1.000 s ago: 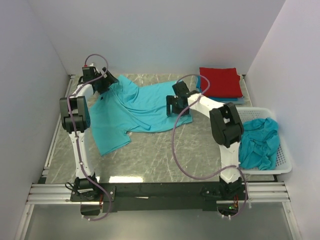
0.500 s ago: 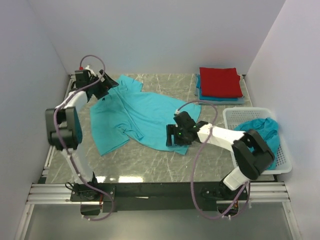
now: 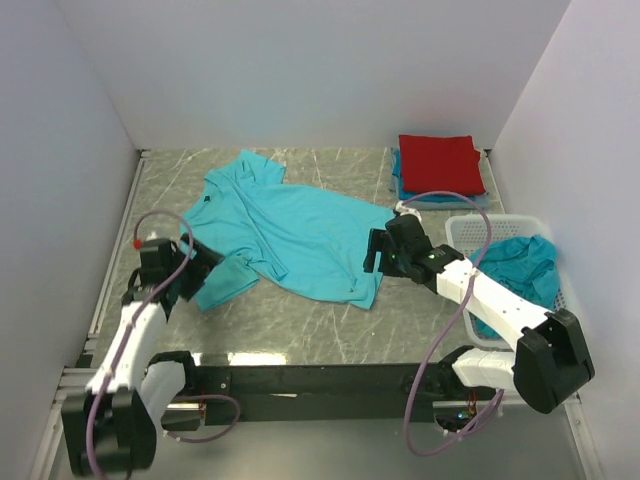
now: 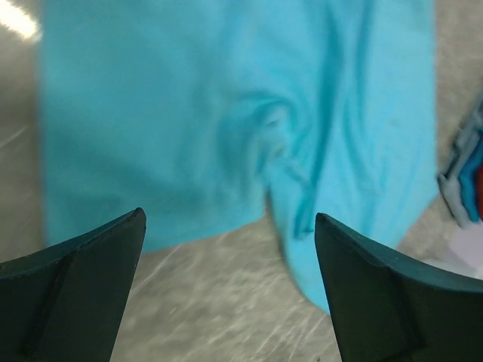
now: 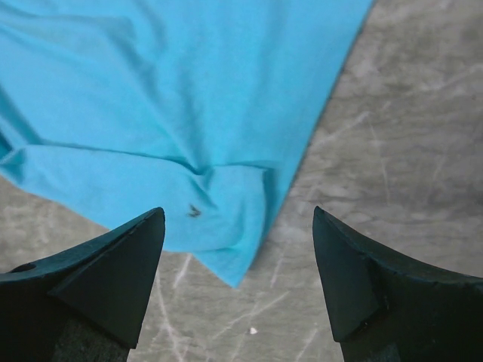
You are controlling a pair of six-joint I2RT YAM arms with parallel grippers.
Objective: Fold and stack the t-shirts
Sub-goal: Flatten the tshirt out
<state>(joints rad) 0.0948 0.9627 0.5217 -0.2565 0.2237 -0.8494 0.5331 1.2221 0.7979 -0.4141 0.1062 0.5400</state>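
Observation:
A turquoise t-shirt lies spread out, partly wrinkled, on the marble table. My left gripper is open and empty, low at the shirt's near-left part; the left wrist view shows the shirt just beyond the gripper. My right gripper is open and empty at the shirt's right edge; in the right wrist view its gripper hovers over the shirt's corner. A folded red t-shirt lies on a folded blue one at the back right.
A white lattice basket at the right edge holds crumpled turquoise shirts. White walls close in the table on three sides. A metal rail runs along the left edge.
Both arms pulled back toward the near side. The left gripper left the shirt's far-left collar and came to its near-left part. The right gripper moved right, off the shirt. The shirt now lies flatter.

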